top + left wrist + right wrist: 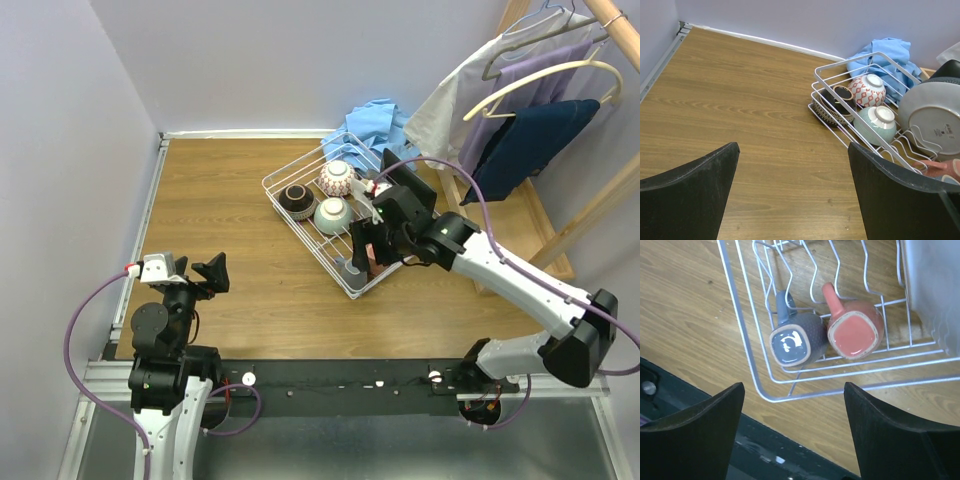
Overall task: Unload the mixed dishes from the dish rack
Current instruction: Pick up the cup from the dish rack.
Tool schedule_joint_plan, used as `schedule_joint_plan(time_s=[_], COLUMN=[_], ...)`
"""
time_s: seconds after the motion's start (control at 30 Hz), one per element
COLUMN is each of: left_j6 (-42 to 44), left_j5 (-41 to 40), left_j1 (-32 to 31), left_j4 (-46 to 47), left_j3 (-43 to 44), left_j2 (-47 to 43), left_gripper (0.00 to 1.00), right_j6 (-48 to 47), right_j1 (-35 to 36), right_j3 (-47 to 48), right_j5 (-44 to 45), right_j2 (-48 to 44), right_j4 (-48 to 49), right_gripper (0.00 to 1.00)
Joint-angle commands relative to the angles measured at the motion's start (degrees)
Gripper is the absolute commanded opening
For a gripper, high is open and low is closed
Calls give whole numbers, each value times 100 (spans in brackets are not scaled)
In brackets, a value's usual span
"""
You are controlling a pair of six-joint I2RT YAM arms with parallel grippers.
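Observation:
The white wire dish rack stands at the middle right of the table. It holds a dark brown bowl, a red-patterned bowl and a pale green bowl, all upside down. A grey plate stands on edge to the right of them. At the near corner of the rack, a grey cup and an orange-red cup lie side by side. My right gripper hovers over that corner, open and empty. My left gripper is open over bare wood by its base, far from the rack.
A blue cloth is bunched against the rack's far side. A wooden clothes rack with hung garments fills the right. Walls close the table at the left and back. A black rail runs along the near edge.

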Motion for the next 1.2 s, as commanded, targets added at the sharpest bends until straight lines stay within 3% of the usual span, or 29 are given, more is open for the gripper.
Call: schedule_joint_plan(time_s=[0.0,0.47,1.17], left_j6=[41,24,6], left_j5=[38,-50,-85], left_j1=[41,32,32], left_j4=[-10,-28,-28], left_j3=[-40,-57,-66], left_j2=[-229,-291,-291], left_gripper=[99,99,99], right_j6=[-612,-1219,-1561], right_j1=[39,91,329], right_j3=[288,473,280], right_j5=[39,-410,-216], right_j2=[429,1255,2152], right_j4=[-232,146,278], right_gripper=[86,71,68])
